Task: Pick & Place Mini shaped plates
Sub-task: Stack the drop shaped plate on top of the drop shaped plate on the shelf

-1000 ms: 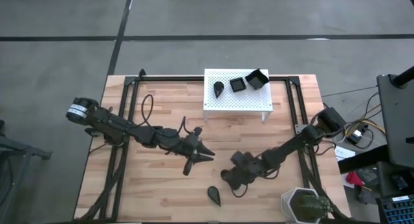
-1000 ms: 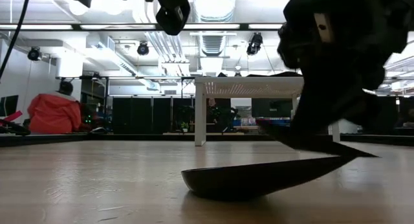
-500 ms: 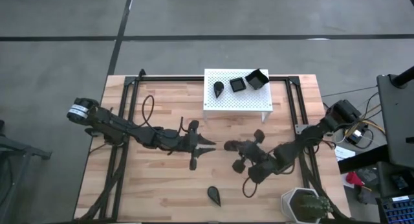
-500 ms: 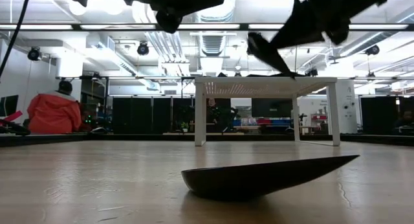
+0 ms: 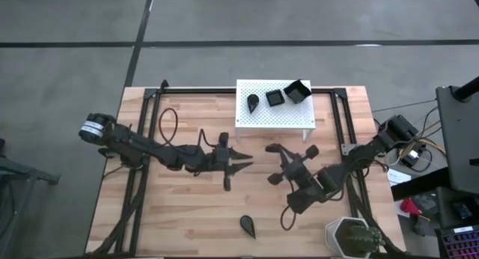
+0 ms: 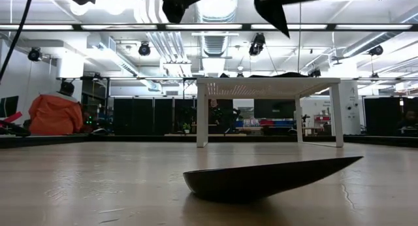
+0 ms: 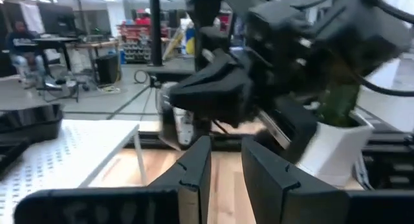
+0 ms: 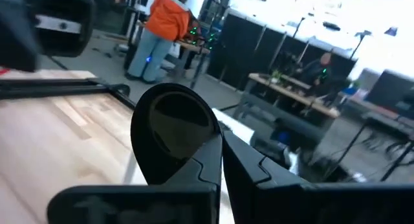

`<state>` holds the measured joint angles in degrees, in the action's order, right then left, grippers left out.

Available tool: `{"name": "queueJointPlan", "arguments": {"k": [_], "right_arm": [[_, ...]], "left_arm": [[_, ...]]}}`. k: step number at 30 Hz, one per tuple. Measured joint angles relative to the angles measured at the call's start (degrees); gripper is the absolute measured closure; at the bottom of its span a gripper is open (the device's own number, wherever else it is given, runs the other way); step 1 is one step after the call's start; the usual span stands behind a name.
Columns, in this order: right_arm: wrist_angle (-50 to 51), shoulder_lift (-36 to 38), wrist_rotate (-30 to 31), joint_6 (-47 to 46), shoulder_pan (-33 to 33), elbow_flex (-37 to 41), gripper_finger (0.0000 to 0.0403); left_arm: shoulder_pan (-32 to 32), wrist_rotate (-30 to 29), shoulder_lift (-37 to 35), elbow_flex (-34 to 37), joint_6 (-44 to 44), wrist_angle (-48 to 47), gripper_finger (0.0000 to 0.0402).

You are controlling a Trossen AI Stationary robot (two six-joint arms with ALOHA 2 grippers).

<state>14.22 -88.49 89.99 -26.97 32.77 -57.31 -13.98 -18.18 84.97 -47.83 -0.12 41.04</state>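
My right gripper point(image 5: 279, 156) hangs above the table's middle, in front of the white stand point(image 5: 273, 115). It is shut on a black teardrop plate point(image 8: 173, 134), which shows high up in the low view point(image 6: 272, 10). My left gripper point(image 5: 243, 159) faces it from the left, also raised, its fingers point(image 7: 194, 169) a little apart with nothing between them. Another teardrop plate point(image 5: 248, 226) lies hollow side up on the table near the front edge point(image 6: 261, 178). On the stand's top sit a teardrop plate point(image 5: 254, 102) and two square plates point(image 5: 275, 97), point(image 5: 298, 90). My right gripper pinches the teardrop plate by its rim point(image 8: 206, 147) between its two fingers point(image 8: 249, 173). The fingers reach out level from the table's right side. The plate is lifted clear of the table and stands on edge, its hollow face toward the wrist camera.
A white pot with a green plant point(image 5: 350, 236) stands at the near right corner. A black frame point(image 5: 150, 139) runs along the table's left and right sides. Bare wood lies in front of the stand and on the near left.
My right gripper has risen from just above the table with the teardrop plate, swung from pointing down to level and rolled, drawing a little toward the stand. The plate has gone from near the table to high above it. My left gripper has rolled slightly and moved a little toward the stand and up.
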Motion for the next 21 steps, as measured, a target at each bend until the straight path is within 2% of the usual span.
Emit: {"name": "queueJointPlan", "arguments": {"k": [6, 9, 15, 21], "right_arm": [[0.0, -1.0, 0.1, 8.2, -1.0, -4.0, 0.0394], [0.1, -1.6, 0.1, 10.2, -1.2, -5.9, 0.0394], [0.1, -1.6, 0.0, 14.6, -1.4, -10.7, 0.0394], [0.1, -2.7, 0.1, 18.5, -3.4, -13.9, 0.0394]], "left_arm": [[2.1, -4.7, 0.0, -1.5, 0.8, 1.5, 0.0319], [2.4, -5.0, 0.0, -2.4, 1.6, -0.9, 0.0319], [2.4, -6.4, 0.0, -2.6, -3.6, -1.5, 0.0319], [2.4, -6.4, 0.0, -3.6, -2.5, -1.3, 0.0319]]}}
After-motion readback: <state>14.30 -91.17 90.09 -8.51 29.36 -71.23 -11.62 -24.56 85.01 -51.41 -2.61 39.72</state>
